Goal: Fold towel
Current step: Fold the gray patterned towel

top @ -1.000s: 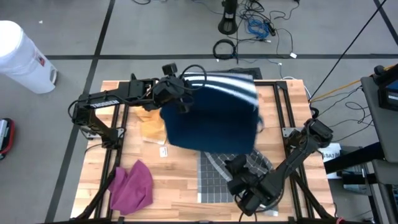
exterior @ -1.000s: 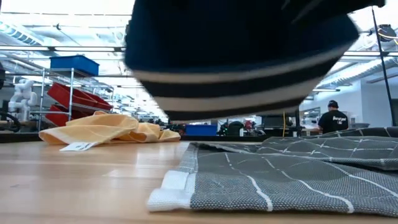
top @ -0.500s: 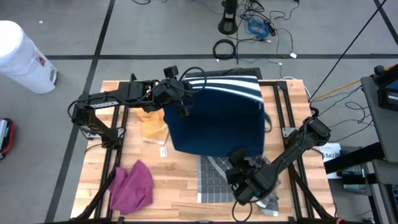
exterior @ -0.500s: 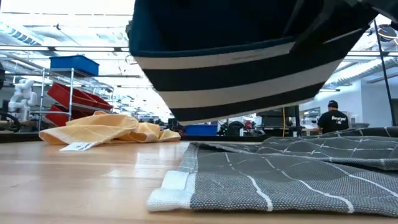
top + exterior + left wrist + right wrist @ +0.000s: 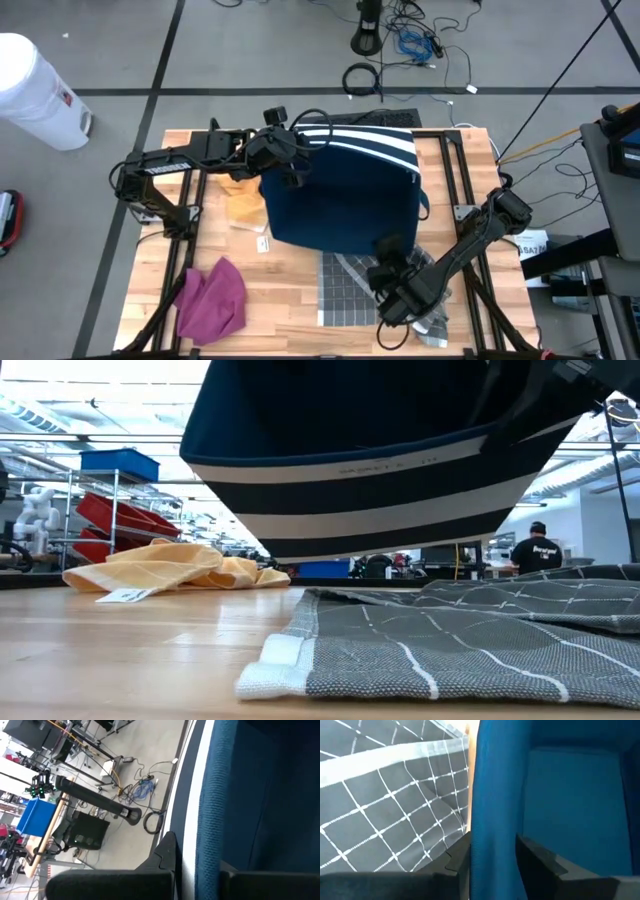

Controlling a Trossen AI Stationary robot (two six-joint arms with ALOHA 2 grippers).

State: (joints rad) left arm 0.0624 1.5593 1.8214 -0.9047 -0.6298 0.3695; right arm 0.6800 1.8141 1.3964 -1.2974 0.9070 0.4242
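Left gripper (image 5: 285,160): clamped on navy towel (image 5: 345,200), far edge.
Right gripper (image 5: 392,262): gripping near edge.
Advice: keep edges level, taut.

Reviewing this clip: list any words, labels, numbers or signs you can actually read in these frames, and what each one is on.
No text can be read.
Navy striped towel: a faint line of marks along its white stripe, too small to read.
White tag by the yellow cloth: marks blurred.
White bin: a red label, unreadable.
Person's dark shirt: white print on the back, too small to read.
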